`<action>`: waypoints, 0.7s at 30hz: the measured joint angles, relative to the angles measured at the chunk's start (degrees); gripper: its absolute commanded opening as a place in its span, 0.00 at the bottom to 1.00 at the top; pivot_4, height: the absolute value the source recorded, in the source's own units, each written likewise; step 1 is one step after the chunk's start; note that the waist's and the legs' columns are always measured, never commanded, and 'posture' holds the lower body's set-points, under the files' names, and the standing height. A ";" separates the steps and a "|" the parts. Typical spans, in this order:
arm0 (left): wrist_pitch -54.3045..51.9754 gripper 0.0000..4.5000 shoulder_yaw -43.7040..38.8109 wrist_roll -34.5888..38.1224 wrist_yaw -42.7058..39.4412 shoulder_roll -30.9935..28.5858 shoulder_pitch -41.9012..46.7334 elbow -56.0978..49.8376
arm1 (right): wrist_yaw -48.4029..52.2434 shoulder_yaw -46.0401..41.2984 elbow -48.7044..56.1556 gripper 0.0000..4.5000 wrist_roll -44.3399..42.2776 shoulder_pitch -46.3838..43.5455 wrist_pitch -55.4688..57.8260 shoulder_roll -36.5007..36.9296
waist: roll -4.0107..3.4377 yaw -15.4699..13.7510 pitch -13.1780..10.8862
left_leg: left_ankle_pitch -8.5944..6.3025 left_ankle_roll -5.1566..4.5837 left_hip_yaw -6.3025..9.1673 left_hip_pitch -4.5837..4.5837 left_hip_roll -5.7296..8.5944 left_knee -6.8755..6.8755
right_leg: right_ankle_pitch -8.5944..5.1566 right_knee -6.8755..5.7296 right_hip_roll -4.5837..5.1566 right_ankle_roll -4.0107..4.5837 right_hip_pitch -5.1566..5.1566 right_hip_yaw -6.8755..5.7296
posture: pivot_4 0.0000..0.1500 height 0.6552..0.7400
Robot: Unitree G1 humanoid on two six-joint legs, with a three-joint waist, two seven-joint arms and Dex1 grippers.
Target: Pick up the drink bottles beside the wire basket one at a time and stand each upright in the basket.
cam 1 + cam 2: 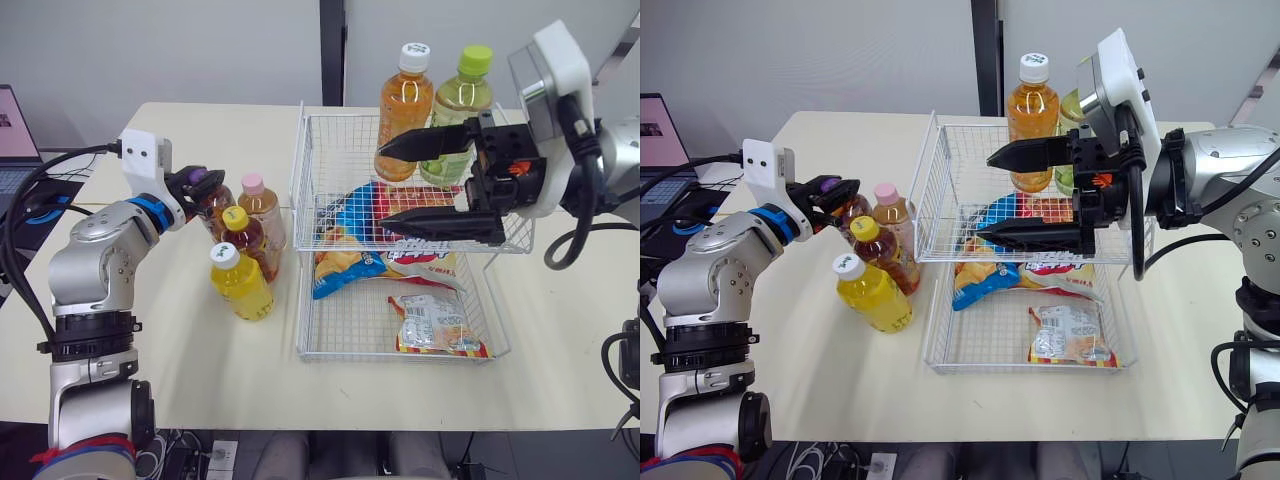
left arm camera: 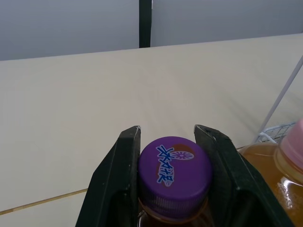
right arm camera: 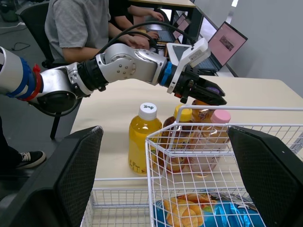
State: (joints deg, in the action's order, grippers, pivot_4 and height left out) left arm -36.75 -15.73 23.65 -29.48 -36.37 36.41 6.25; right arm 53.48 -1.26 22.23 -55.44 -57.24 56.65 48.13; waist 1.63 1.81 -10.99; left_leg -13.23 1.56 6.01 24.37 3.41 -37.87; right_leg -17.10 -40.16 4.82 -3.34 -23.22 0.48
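One purple-capped bottle, clamped in left hand, beside basket

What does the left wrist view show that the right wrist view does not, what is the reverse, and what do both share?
Left wrist view's own: the blue print on the lid of the purple-capped bottle, and the left pincer with its fingers pressing that lid from both sides.
Right wrist view's own: the white-capped yellow bottle, a snack bag in the wire basket, seated people and laptops.
Shared: that bottle and pincer, the pink-capped bottle, the basket, the table.
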 measured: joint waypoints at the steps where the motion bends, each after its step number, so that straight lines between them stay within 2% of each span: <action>1: -0.22 0.31 -0.27 0.23 0.01 -0.20 -0.23 -0.28 | -0.05 0.00 0.00 1.00 -0.01 0.00 0.00 0.00 | 0.00 0.01 0.00 | 0.00 0.00 0.01 0.00 -0.01 0.00 | 0.00 0.00 0.00 0.00 0.00 -0.01 | 1.00 1.00; 6: -3.52 0.31 -1.92 1.59 0.03 -3.81 -1.29 -2.02 | -0.12 -0.78 -0.07 1.00 0.13 0.00 0.00 0.10 | 0.02 0.07 -0.02 | 0.00 0.00 0.02 0.03 -0.02 0.02 | 0.00 0.01 -0.02 0.00 -0.06 -0.01 | 1.00 1.00; 11: -9.58 0.31 -4.46 4.07 -1.36 -13.03 3.31 -4.19 | -0.03 -2.17 -0.77 1.00 0.34 -0.01 -0.01 2.03 | 0.15 -0.03 -0.09 | 0.00 0.00 0.09 0.13 -0.01 0.01 | 0.01 0.12 -0.06 -0.01 -0.07 -0.09 | 1.00 1.00; 13: -11.93 0.31 -4.75 5.39 -3.72 -17.72 7.32 -4.17 | 0.12 -2.30 -1.17 1.00 0.81 -0.01 -0.02 3.09 | 0.16 -0.13 -0.09 | 0.00 0.00 0.08 0.15 0.01 0.01 | 0.02 0.17 -0.20 -0.04 -0.06 -0.11 | 1.00 1.00; 16: -14.08 0.31 -3.66 6.54 -7.38 -21.75 13.94 -3.57 | 0.37 -2.73 -1.79 1.00 2.09 -0.01 -0.23 4.62 | 0.16 -0.35 -0.10 | -0.01 -0.01 0.09 0.17 0.03 0.01 | 0.03 0.22 -0.21 -0.07 -0.01 -0.16 | 1.00 1.00; 21: -18.74 0.31 4.92 7.44 -14.98 -22.97 33.29 4.17 | 1.80 -3.85 -3.54 1.00 4.36 0.20 -1.22 8.00 | 0.24 -0.37 -0.15 | -0.01 -0.02 0.12 0.30 0.02 -0.06 | 0.07 0.20 -0.27 -0.14 -0.03 -0.25 | 1.00 1.00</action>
State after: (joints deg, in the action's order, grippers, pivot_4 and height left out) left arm -55.48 -10.80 31.09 -44.45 -59.33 69.70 10.42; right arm 55.29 -5.11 18.69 -51.08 -57.04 55.43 56.13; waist 1.88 1.45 -11.14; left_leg -13.23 1.54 6.13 24.66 3.43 -37.93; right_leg -17.03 -39.95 4.55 -3.48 -23.25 0.23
